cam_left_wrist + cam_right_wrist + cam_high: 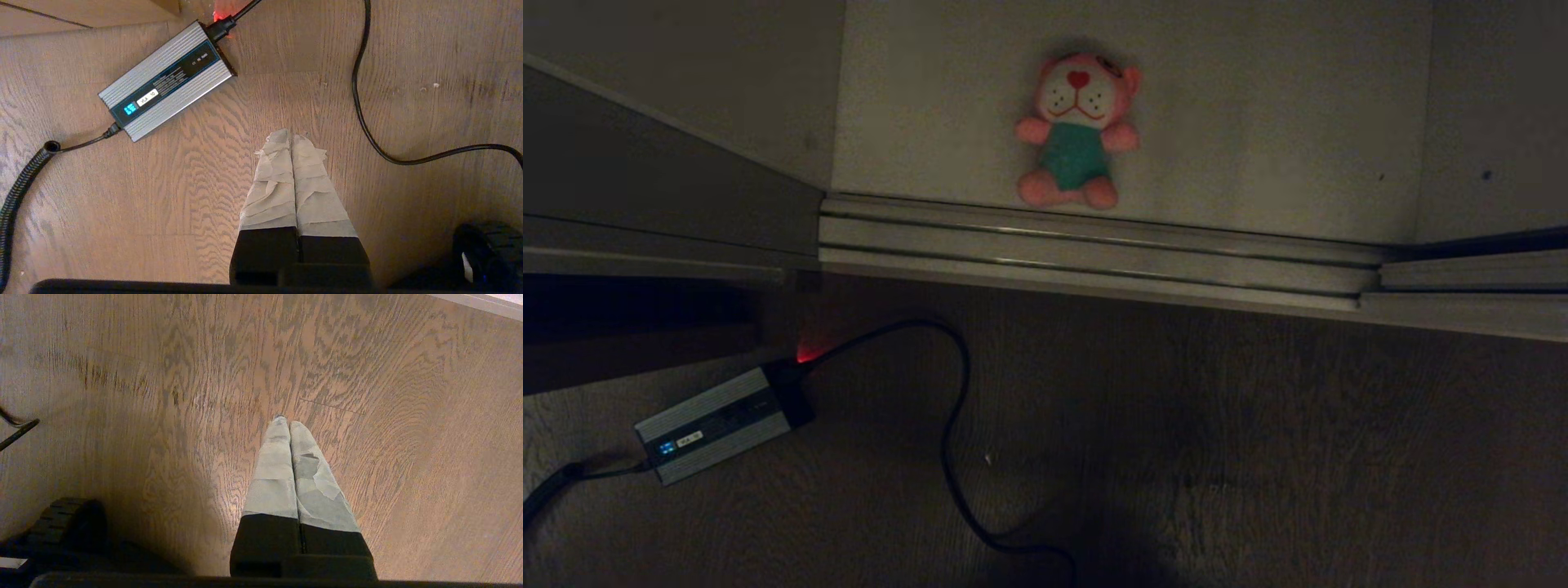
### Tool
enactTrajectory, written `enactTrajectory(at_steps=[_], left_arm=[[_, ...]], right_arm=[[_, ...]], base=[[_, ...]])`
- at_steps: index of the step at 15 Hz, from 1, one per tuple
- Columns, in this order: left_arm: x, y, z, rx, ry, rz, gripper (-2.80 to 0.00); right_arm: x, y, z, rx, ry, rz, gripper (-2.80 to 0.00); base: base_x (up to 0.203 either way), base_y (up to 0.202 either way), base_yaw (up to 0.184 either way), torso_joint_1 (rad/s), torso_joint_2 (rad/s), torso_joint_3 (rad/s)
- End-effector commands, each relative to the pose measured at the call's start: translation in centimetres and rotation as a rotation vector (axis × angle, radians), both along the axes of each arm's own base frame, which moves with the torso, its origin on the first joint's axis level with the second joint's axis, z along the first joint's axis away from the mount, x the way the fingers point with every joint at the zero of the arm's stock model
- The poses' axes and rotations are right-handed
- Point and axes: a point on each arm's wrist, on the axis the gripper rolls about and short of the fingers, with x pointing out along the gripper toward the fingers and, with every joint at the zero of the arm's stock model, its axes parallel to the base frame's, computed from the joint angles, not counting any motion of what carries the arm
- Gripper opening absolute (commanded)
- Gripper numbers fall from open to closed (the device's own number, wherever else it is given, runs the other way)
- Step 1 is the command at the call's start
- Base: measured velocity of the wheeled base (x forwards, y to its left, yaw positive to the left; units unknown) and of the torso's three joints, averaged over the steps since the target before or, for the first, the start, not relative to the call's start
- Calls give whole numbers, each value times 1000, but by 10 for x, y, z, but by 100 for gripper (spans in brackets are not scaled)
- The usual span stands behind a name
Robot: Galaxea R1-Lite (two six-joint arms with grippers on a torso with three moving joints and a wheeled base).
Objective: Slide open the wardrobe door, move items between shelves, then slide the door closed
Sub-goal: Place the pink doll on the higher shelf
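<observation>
You see the pink plush toy [1076,135] lying on the off-white shelf [1258,122], just behind the ribbed floor track [1094,253]. The sliding doors stand at the right end of the track. In front of the track a silver power adapter [719,423] and its black cable [952,441] lie on the wooden floor [1298,457]. The left gripper [291,136] and right gripper [287,422] both hang over the floor, fingers pressed together and holding nothing.
</observation>
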Motion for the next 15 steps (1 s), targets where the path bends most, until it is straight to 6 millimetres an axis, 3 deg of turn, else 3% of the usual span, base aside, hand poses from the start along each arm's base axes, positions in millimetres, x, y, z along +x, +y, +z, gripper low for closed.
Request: enactTrajectory(at_steps=[1,3,8,10,15], left_arm=[[0,0,0,-1,-4,1,-280],[-2,0,11,-7,-29,0,-280],[2,-1,92,-60,-30,-45,-280],[17,-3,114,-124,83,-120,-280],[63,-10,149,-265,308,-427,-280]], right_arm=[[0,0,0,-1,-2,1,-280],[0,0,0,-1,-1,1,-280],[0,0,0,-1,-2,1,-280],[0,0,0,-1,-2,1,-280],[0,0,0,-1,-2,1,-280]], base=[[0,0,0,0,0,0],[0,0,0,0,0,0],[0,0,0,0,0,0],[0,0,0,0,0,0],[0,0,0,0,0,0]])
